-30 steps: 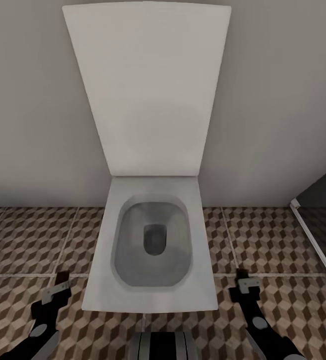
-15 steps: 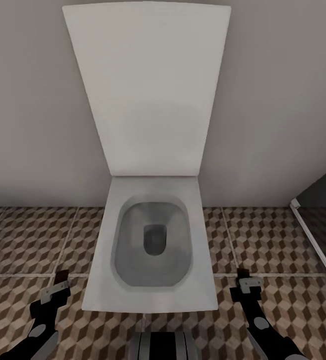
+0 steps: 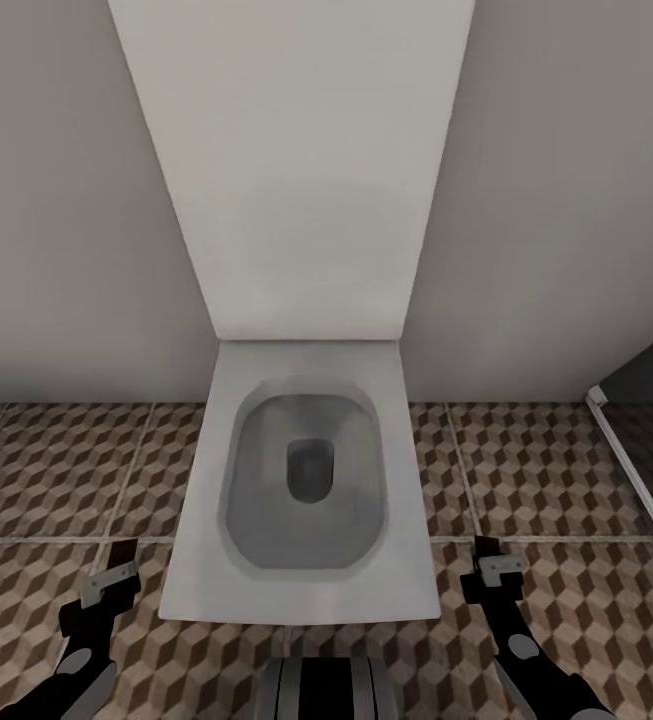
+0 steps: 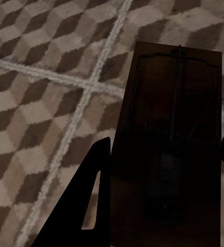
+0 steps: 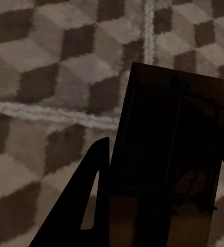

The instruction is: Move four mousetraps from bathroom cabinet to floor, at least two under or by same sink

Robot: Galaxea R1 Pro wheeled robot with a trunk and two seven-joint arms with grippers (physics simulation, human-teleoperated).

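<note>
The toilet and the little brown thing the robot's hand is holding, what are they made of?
The toilet looks like glazed white ceramic: smooth, pale, softly shiny, with no seams. It is a simulator render, so that is a guess. The mousetrap in the left gripper looks like a flat dark-brown wooden slab with thin metal wire on top. The right gripper holds another one like it.

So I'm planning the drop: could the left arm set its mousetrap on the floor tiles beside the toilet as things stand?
Probably yes. The left gripper holds its mousetrap over bare bathroom floor, with the toilet off to its side and nothing beneath.
</note>
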